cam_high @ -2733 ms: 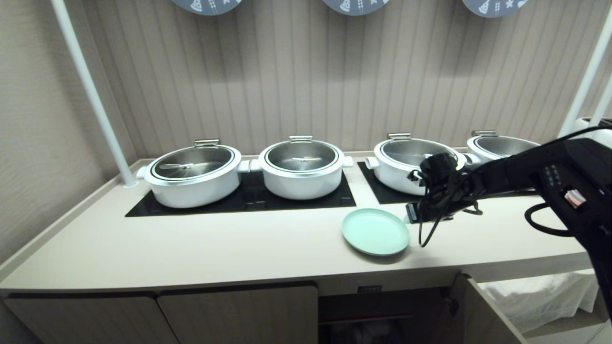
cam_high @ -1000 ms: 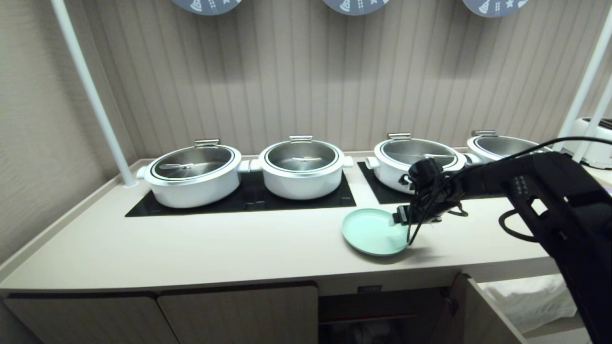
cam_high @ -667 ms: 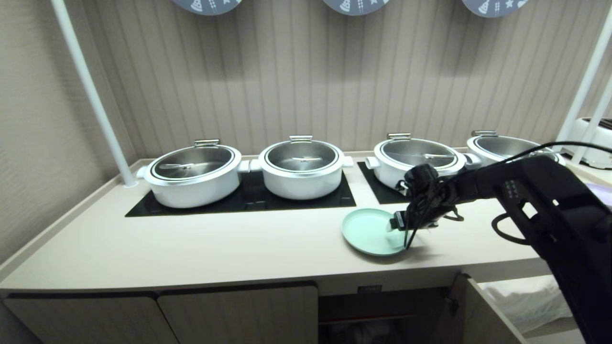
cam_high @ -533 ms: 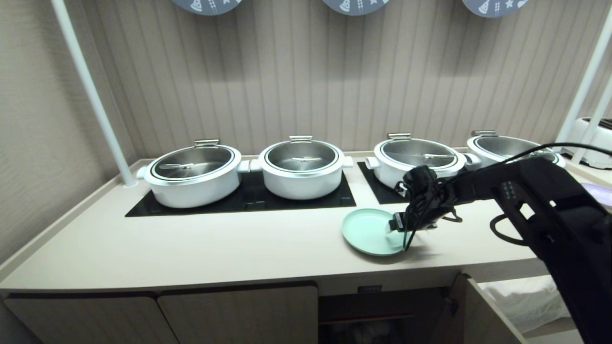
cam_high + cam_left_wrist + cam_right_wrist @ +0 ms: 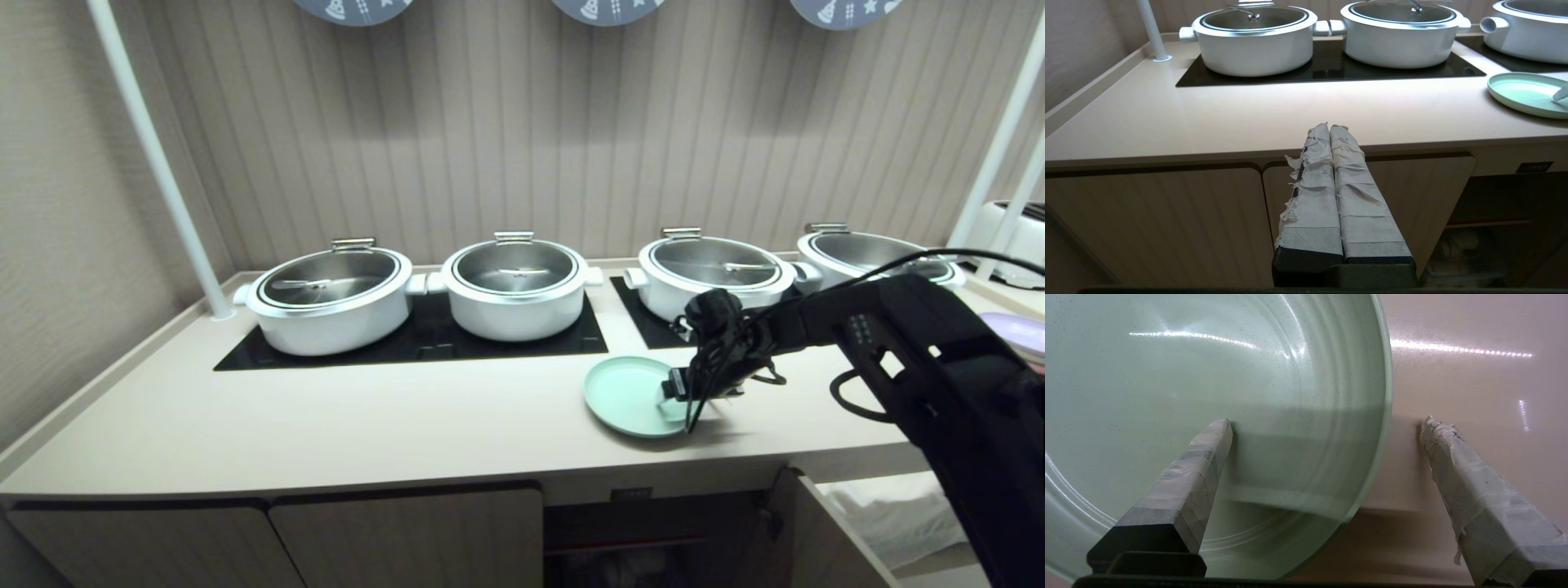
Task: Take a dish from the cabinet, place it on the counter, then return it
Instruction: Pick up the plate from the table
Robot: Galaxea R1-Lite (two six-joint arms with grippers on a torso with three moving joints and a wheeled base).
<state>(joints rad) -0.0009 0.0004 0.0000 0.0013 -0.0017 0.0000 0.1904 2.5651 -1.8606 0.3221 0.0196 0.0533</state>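
1. Mint-green plate [image 5: 633,396] lies flat on the beige counter [image 5: 367,425], its right rim between the spread fingers of the right gripper [image 5: 1327,428].
2. One taped finger [image 5: 1208,445] hovers over the plate's inner surface; the other is outside the rim, over the counter.
3. Beyond the gripper stands a white pot [image 5: 706,278] on the hob.
4. Left gripper [image 5: 1333,130], fingers pressed together, hangs before the cabinet doors [image 5: 1167,220].

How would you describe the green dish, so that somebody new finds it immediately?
Find the long beige counter with four white pots on black hobs. In front of the gap between the hobs, near the front edge, lies the dish: flat and mint green.
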